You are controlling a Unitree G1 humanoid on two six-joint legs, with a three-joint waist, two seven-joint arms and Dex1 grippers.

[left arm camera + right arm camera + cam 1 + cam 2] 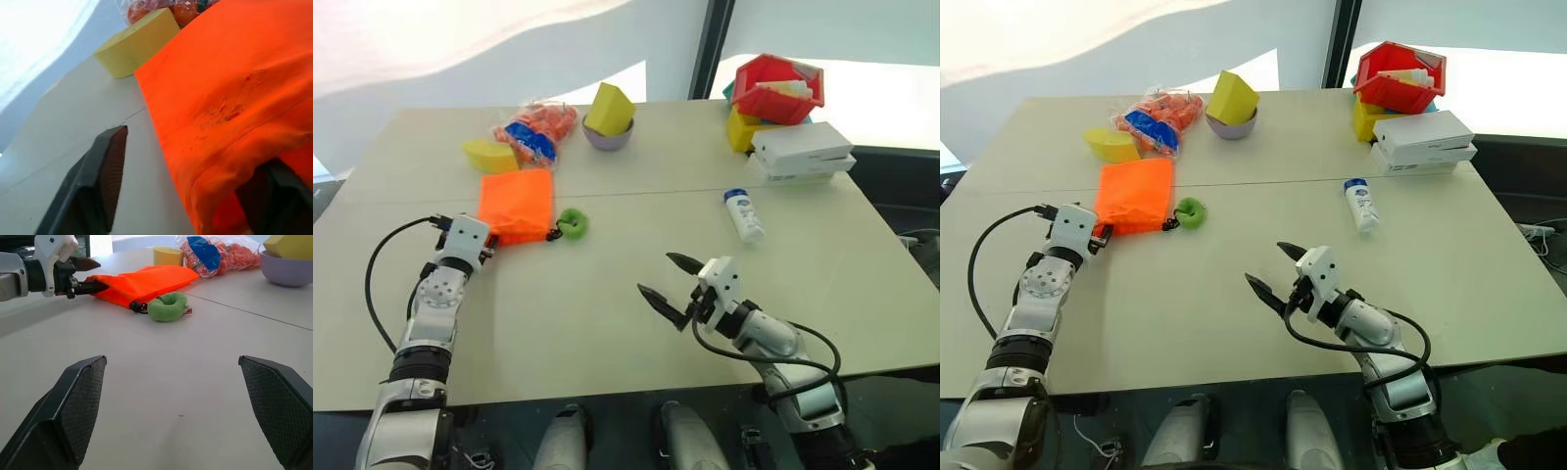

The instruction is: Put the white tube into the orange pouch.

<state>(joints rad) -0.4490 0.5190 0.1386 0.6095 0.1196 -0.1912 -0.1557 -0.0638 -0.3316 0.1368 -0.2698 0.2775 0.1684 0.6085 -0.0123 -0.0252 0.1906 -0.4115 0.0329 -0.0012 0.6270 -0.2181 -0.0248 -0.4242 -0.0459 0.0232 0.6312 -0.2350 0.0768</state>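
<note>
The orange pouch (517, 204) lies flat on the left half of the table, its cord ending in a green ring (572, 223) beside it. My left gripper (93, 274) sits at the pouch's near left corner. Its fingers straddle the fabric edge: one finger (105, 171) stands on bare table clear of the cloth, the other (274, 196) is tucked under the fold. The white tube (743, 215) with a dark blue cap lies on the right half of the table, well beyond my right gripper (657, 274). That gripper hovers open over bare table with nothing between its fingers.
A clear bag of orange and blue items (533, 125) and a yellow block (489, 154) lie behind the pouch. A purple bowl (608, 137) holds another yellow block. A red bin (778, 88) and stacked white boxes (801, 150) stand at the back right.
</note>
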